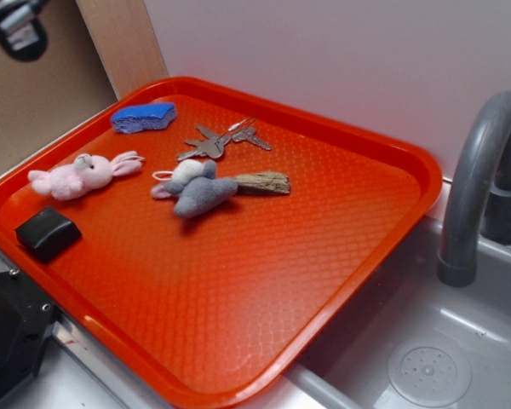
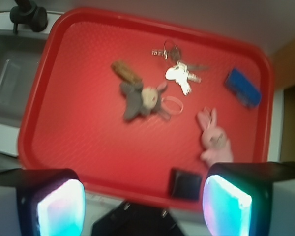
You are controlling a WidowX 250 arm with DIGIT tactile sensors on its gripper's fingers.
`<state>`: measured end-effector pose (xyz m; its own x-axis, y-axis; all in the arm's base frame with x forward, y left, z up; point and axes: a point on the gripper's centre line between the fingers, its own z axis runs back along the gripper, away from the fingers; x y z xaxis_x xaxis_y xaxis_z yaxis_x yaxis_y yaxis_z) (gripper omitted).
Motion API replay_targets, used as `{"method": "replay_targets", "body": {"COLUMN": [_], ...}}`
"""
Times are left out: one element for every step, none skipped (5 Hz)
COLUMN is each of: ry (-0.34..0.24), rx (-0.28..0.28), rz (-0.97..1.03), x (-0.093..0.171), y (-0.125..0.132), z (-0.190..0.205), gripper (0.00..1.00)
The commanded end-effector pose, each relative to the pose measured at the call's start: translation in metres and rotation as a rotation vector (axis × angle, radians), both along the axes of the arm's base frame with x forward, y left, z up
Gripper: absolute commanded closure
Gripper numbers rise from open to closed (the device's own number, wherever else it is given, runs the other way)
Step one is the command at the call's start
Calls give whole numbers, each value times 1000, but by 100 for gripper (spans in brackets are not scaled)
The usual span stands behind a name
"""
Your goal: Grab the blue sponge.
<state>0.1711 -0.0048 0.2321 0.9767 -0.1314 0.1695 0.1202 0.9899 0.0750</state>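
- The blue sponge (image 1: 144, 117) lies flat in the upper left of the exterior view, just inside the rim of the red tray (image 1: 341, 281). It stands apart from everything else, so a grab from above looks unobstructed.
- In the wrist view the sponge (image 2: 242, 87) sits at the right edge, far up the frame.
- The gripper (image 2: 143, 204) hangs high over the tray's near edge, its two fingers (image 2: 59, 206) spread wide and holding nothing.
- The pink bunny (image 1: 81, 175), black block (image 1: 48, 233), grey plush toy (image 1: 196, 189) and keys (image 1: 221, 141) are scattered between; none touches the sponge.
- A grey sink (image 1: 443, 358) and faucet (image 1: 481, 179) sit at right.
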Motion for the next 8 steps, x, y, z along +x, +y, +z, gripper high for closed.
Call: {"method": "replay_targets", "body": {"ry": [-40,-6,69,158,245,268,271,297], "rx": [185,244,267,287,286,298,311,298], "rz": [-96,-213,-328,-422,-503,-507,-520,-534], "x": [65,91,109,113,117,119,123,124], "y": [64,91,112,126,144,154,168,169], "z": [4,-9,-38,-75,-113,-131,-159,-178], "gripper": [0,0,0,0,0,0,0,0]}}
